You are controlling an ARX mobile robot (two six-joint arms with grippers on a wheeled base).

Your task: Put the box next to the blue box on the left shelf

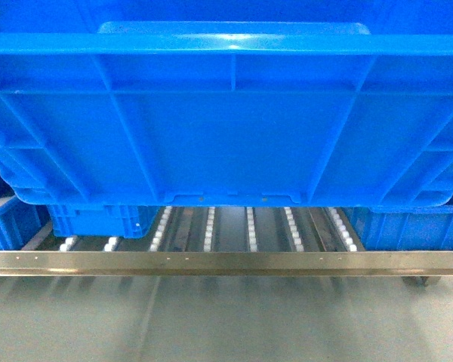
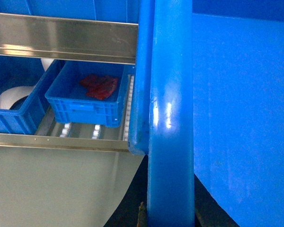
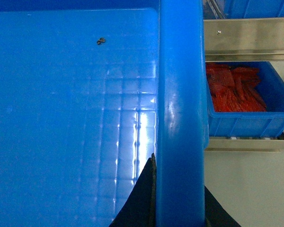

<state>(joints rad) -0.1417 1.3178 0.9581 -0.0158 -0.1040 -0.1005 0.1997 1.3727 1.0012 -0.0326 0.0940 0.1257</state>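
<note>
Box [image 1: 226, 121] rim in both hands

The box [image 1: 226, 121] fills the near foreground of the head view, held above and in front of the left shelf [image 1: 249, 230], whose roller rails run away from the near front rail [image 1: 226, 262]. On the shelf, a small crate [image 1: 98, 220] sits to the left of the open roller lane, with another crate [image 1: 11, 219] further left; a third crate [image 1: 415, 226] sits to the right of the lane. In the left wrist view, the small crate [image 2: 87, 97] holds crumpled material [image 2: 100, 86]. In the right wrist view, the right-hand crate [image 3: 248, 106] holds stacked pieces [image 3: 234, 87] beneath an upper rail [image 3: 248, 39].
</note>
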